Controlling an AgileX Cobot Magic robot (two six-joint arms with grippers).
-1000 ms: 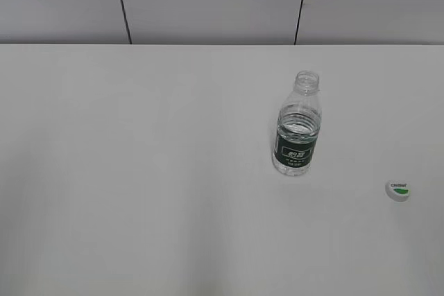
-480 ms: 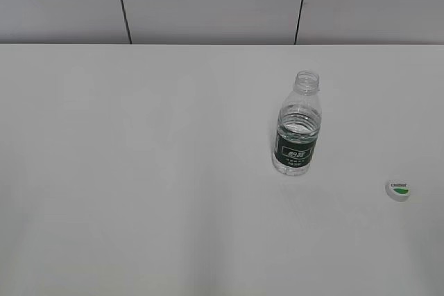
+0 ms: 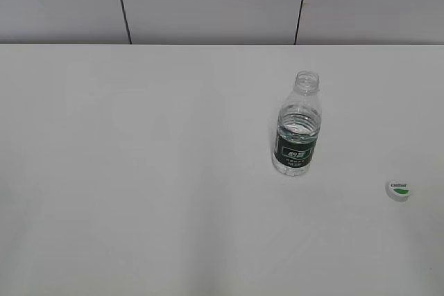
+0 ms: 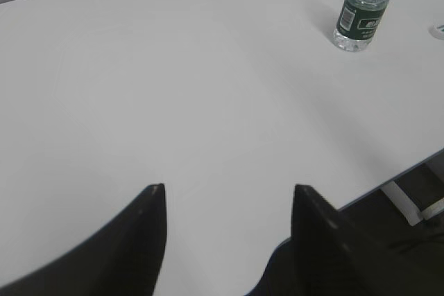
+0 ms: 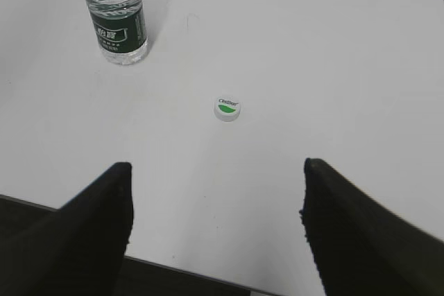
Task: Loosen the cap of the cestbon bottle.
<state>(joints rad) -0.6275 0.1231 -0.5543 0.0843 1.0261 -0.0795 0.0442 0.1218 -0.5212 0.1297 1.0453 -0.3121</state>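
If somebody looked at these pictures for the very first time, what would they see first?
Probably the water bottle, standing upright with no lid on, a bit right of the middle of the big white table. Next, its little white cap with the green mark, lying by itself on the table to the bottle's right, near the edge of the picture. In the wrist views, both sets of dark jaws hang open and empty, away from both things.
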